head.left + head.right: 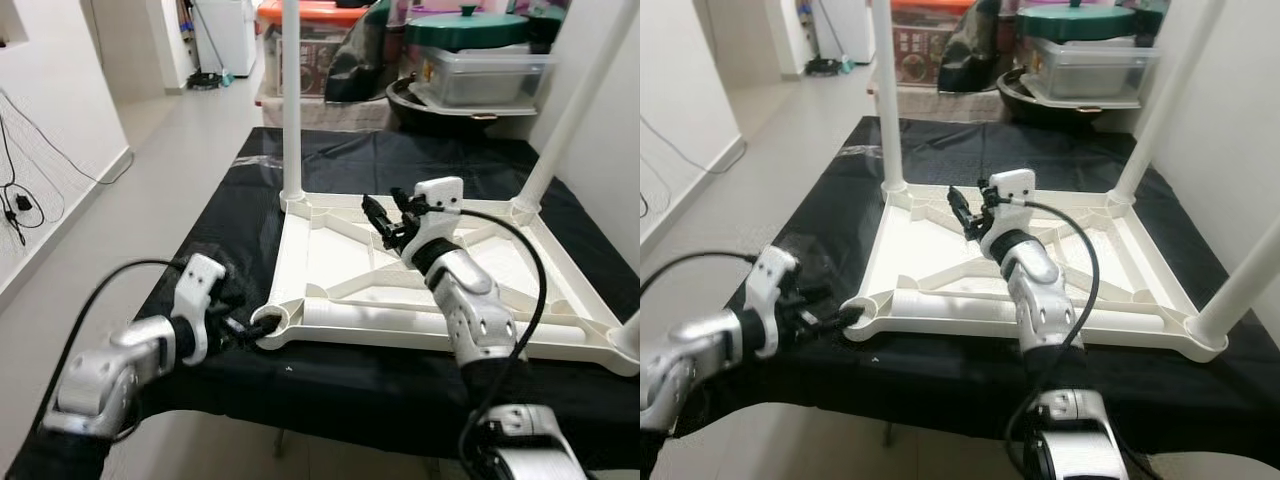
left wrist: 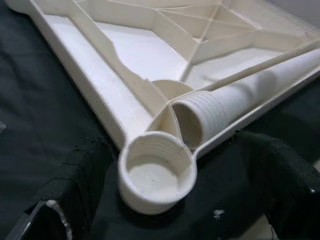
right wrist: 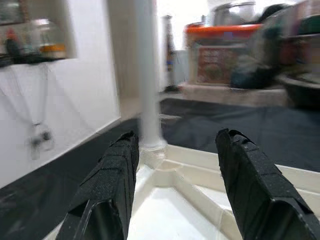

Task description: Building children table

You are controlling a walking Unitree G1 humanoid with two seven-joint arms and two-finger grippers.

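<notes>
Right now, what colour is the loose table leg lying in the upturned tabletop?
White table leg; left wrist view.

A black cloth [image 1: 330,380] is spread beneath both pincers. Well beyond the right pincer, a clear plastic bin [image 1: 487,72] is stacked under a green lidded pot [image 1: 468,27], and an orange-lidded box [image 1: 318,40] is set beside them. Far ahead of the left pincer, a white appliance [image 1: 228,32] is seen. Black cables [image 1: 18,205] are hung against the wall, off to that pincer's outer side.
</notes>
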